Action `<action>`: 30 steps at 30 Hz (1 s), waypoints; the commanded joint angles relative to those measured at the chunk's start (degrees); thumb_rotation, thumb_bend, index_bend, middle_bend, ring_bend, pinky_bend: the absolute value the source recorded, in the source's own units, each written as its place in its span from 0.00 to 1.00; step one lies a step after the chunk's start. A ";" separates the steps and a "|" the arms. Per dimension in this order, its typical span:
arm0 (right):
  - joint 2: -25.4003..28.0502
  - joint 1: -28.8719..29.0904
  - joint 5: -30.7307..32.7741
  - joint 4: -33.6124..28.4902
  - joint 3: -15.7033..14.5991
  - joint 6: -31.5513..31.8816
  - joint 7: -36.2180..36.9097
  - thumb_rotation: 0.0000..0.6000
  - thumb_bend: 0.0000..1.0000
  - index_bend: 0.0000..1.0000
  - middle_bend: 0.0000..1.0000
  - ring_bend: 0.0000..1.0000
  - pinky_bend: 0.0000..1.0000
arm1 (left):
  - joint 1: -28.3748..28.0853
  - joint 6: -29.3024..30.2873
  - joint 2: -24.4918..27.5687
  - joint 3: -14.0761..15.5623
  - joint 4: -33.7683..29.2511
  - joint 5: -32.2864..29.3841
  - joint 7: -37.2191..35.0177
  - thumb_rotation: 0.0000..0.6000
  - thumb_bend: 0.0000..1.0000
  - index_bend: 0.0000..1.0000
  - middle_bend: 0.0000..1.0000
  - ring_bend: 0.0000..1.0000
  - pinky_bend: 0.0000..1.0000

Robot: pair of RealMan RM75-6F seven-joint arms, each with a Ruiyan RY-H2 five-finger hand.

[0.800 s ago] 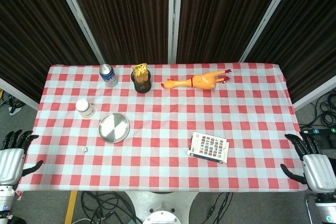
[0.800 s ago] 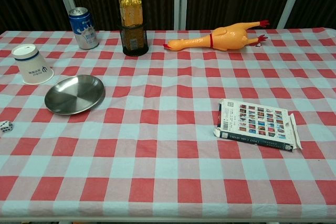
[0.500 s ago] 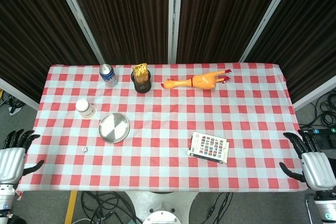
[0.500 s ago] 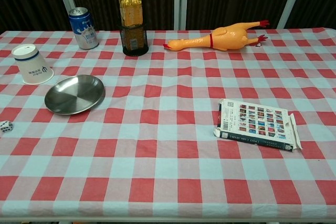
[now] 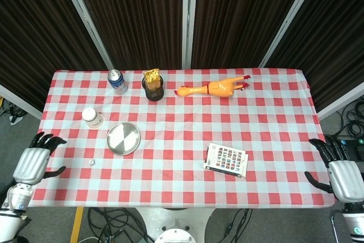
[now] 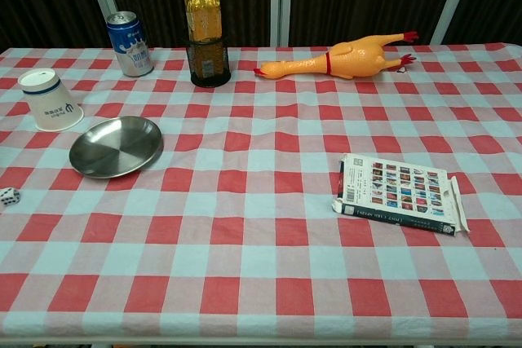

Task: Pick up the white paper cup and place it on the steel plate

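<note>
Left hand – right hand – fingers spread

A blue can, snack holder, rubber chicken, flat card box and die lie on the checked tablecloth.

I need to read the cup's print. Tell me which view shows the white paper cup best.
The chest view: the white paper cup is large there, upside down, with its blue band and side print facing the camera. The head view shows the cup small, from above, with no print legible.
</note>
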 commanded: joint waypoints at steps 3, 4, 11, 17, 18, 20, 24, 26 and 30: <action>0.12 0.30 0.32 -0.16 0.10 -0.55 -0.20 1.00 0.17 0.12 0.15 0.00 0.03 | -5.99 -7.95 -3.98 -0.20 5.73 0.56 -1.56 1.00 0.16 0.38 0.43 0.37 0.38; 0.16 0.31 0.35 -0.20 0.11 -0.56 -0.23 1.00 0.17 0.12 0.15 0.00 0.03 | -6.65 -9.05 -4.66 -0.21 6.46 0.26 -1.76 1.00 0.16 0.38 0.46 0.41 0.45; 0.35 0.23 0.84 -0.47 0.07 -0.76 -0.52 1.00 0.17 0.12 0.15 0.00 0.03 | -10.43 -15.77 -10.06 1.35 13.57 -0.22 -4.08 1.00 0.17 0.42 0.65 0.63 0.74; 0.27 0.44 0.91 -0.85 0.06 -1.16 -0.96 1.00 0.17 0.12 0.15 0.00 0.03 | -11.34 -17.64 -13.22 2.57 17.83 -0.54 -5.73 1.00 0.20 0.44 0.71 0.69 0.80; 0.24 0.47 0.94 -0.92 0.06 -1.23 -1.03 1.00 0.17 0.12 0.15 0.00 0.03 | -11.34 -17.57 -13.58 2.73 18.33 -0.51 -5.91 1.00 0.20 0.45 0.72 0.70 0.80; 0.19 0.52 1.05 -1.04 0.05 -1.40 -1.20 1.00 0.16 0.12 0.15 0.00 0.03 | -11.34 -17.44 -14.20 3.13 19.31 -0.40 -6.04 1.00 0.22 0.45 0.72 0.70 0.80; 0.15 0.52 1.16 -1.25 -0.02 -1.53 -1.45 1.00 0.16 0.12 0.15 0.00 0.03 | -11.29 -16.87 -14.34 3.73 19.63 -0.07 -6.71 1.00 0.27 0.45 0.76 0.73 0.81; 0.09 0.47 1.18 -1.31 -0.05 -1.49 -1.57 1.00 0.16 0.12 0.15 0.00 0.03 | -11.31 -16.59 -14.15 4.00 19.56 0.14 -7.33 1.00 0.28 0.46 0.77 0.74 0.82; -0.01 0.48 1.27 -1.33 -0.12 -1.66 -1.56 1.00 0.16 0.12 0.15 0.00 0.03 | -11.69 -17.03 -14.33 4.31 20.16 0.03 -7.61 1.00 0.29 0.47 0.77 0.74 0.82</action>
